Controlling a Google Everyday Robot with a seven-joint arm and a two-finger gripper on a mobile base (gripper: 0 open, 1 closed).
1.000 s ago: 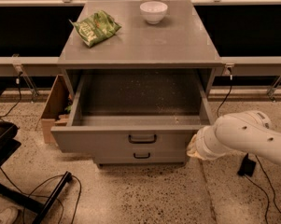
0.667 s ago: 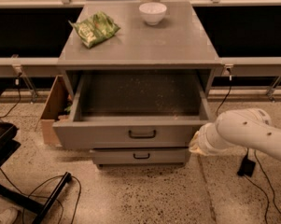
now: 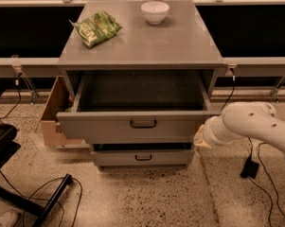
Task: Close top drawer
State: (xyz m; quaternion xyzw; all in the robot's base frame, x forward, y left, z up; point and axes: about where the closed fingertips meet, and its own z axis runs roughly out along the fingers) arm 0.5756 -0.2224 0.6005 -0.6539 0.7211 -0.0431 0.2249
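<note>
A green snack bag (image 3: 95,27) and a white bowl (image 3: 155,12) are lying on a grey cabinet's tabletop (image 3: 180,46). Below them, the top drawer (image 3: 109,126) is sitting pulled well out, its black handle (image 3: 143,123) facing forward. The claw (image 3: 202,137) is sitting against the drawer front's right end, on a white arm (image 3: 255,122). Pushing so far off-centre is probably risking a skew, so the push should be going straight back and steady. The wrist is mostly hiding the claw, so I cannot tell whether it is released or clenched. The right edge is cutting off the arm.

Grey cabinet top (image 3: 180,46), green bag (image 3: 95,27), white bowl (image 3: 155,12), gripper (image 3: 200,138) below right
</note>
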